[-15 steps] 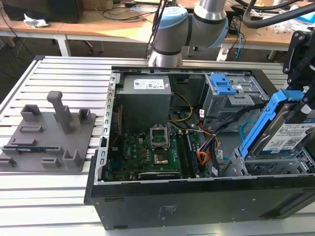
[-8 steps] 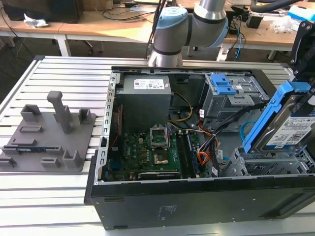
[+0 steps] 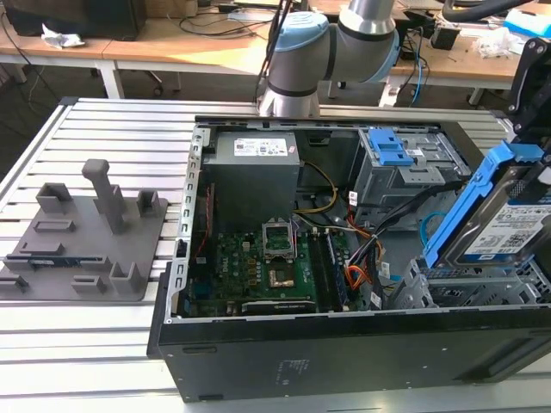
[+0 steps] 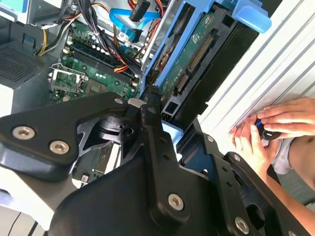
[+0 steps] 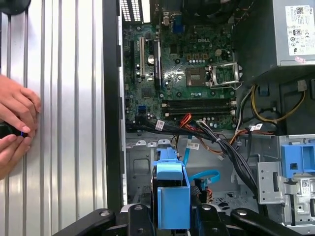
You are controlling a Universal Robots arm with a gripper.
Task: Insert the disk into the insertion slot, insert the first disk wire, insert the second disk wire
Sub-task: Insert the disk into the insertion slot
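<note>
1. A silver slatted aluminium table [image 3: 95,344] carries an open black computer case [image 3: 344,361], which lies on its side and reaches to the table's edge on the exterior view's right.
2. A grey and light-blue robot arm [image 3: 327,52] rises behind the case's far edge.
3. A flat grey plastic fixture plate with upright blocks [image 3: 82,249] lies near the table's edge on the exterior view's left, right beside the case.
4. The disk, a flat silver rectangular hard drive with a white label in a bright blue plastic carrier [image 3: 508,224], hangs steeply tilted over the case's near corner on the exterior view's right.
5. The black gripper [image 5: 171,214] is clamped on the carrier, one finger on each side.
6. The insertion slot, a grey perforated sheet-metal cage [image 3: 469,292], sits directly under the disk's lower end. Whether the disk has entered it cannot be told.
7. The thin flat light-blue cable [image 3: 428,225] loops just beside the disk.
8. The red, orange and black wire bundle [image 3: 355,277] lies at the green motherboard's [image 3: 267,267] edge, near the cage.
9. A person's hands [image 5: 15,123] rest on the table outside the case wall.
</note>
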